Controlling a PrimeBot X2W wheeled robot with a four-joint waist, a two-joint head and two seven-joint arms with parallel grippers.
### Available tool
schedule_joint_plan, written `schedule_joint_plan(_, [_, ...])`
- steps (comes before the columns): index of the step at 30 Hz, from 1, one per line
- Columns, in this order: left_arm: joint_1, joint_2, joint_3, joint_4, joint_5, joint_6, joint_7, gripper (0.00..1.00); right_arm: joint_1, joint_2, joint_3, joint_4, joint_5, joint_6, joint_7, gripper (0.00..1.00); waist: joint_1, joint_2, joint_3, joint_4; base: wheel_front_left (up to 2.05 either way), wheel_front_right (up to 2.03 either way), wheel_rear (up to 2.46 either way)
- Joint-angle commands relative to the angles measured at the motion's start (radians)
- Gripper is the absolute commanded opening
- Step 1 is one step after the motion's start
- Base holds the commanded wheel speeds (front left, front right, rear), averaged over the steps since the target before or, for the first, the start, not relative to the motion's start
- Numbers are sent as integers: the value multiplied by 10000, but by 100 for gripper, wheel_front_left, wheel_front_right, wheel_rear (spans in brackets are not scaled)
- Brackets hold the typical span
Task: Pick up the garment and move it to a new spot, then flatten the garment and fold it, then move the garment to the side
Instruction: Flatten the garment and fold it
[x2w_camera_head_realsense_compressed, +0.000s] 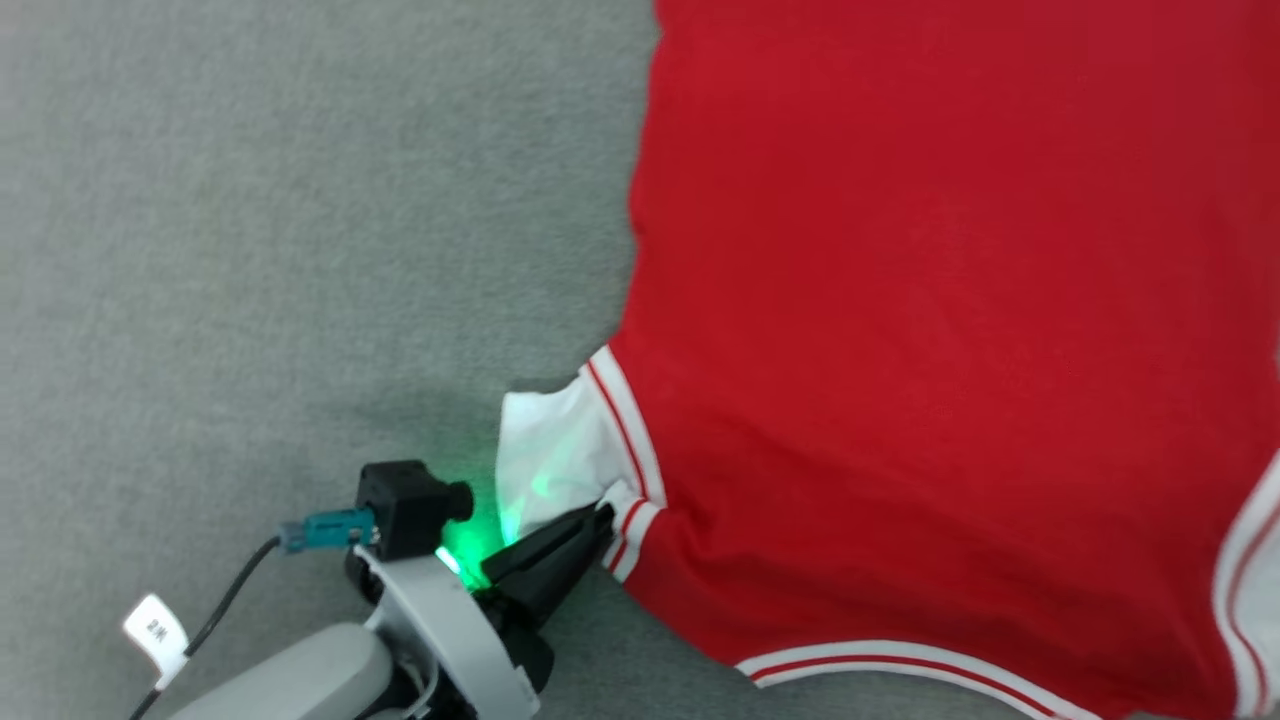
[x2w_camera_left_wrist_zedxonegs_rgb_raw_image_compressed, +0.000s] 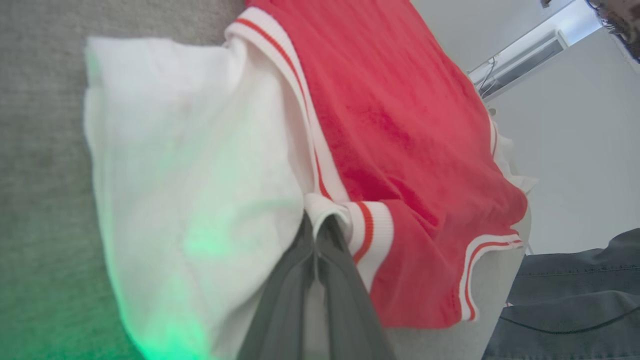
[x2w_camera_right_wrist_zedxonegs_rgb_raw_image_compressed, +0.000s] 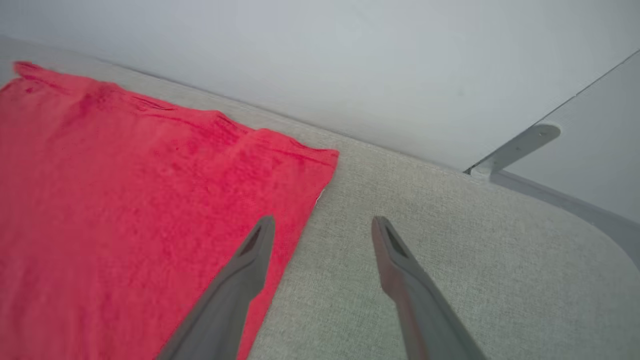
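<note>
Left gripper (x2w_camera_head_realsense_compressed: 603, 522) is pinching the cuff (x2w_camera_head_realsense_compressed: 632, 530) tight, shirt (x2w_camera_head_realsense_compressed: 950, 300) is lying flat on the surface (x2w_camera_head_realsense_compressed: 250, 250), stretching lengthwise ahead-right of it, and right gripper (x2w_camera_right_wrist_zedxonegs_rgb_raw_image_compressed: 322, 225) is hanging open by the hem corner near the surface's far edge.

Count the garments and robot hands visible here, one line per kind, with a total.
Red garment: 1, white sleeve showing.
Robot hands: 2, left hand shut on the sleeve cuff, right hand open over the red edge.
Total: 3.
</note>
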Motion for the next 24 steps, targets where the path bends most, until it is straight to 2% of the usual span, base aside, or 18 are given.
schedule_joint_plan(1, [-167,-233,-59,286,36,-67,66,0,-284,146,-36,439,-111,-16,239,100,1,0,575,597,0,0,0])
schedule_joint_plan(5, [-259,-453,-219,503,48,-150,76,0,-1129,1068,-228,2229,-308,-16,1425,100,1,0,978,954,0,0,0])
schedule_joint_plan(9, [-315,-597,-375,779,69,-169,44,0,-1690,1618,-385,3617,-337,-16,2479,100,1,0,1241,1192,0,0,0])
schedule_joint_plan(14, [-390,-775,-542,1048,-26,-183,-26,0,-2129,2207,-344,4847,-681,-16,3249,100,1,0,1465,1322,0,0,0])
schedule_joint_plan(19, [-582,-824,-652,1216,-128,-184,-104,0,-2414,2757,-274,5443,-929,-8,3776,100,1,0,1580,1290,0,0,0])
schedule_joint_plan(20, [-633,-833,-675,1201,-154,-185,-119,0,-2466,2822,-251,5499,-999,-7,3845,78,1,0,1582,1271,0,0,0])
schedule_joint_plan(22, [-735,-864,-724,1151,-207,-187,-165,0,-2540,2895,-253,5542,-1008,-5,3875,0,1,0,1543,1238,0,0,0])
schedule_joint_plan(24, [-814,-874,-725,1172,-231,-189,-230,0,-2607,2864,-338,5574,-1072,-7,3629,0,1,0,1442,1200,0,0,0])
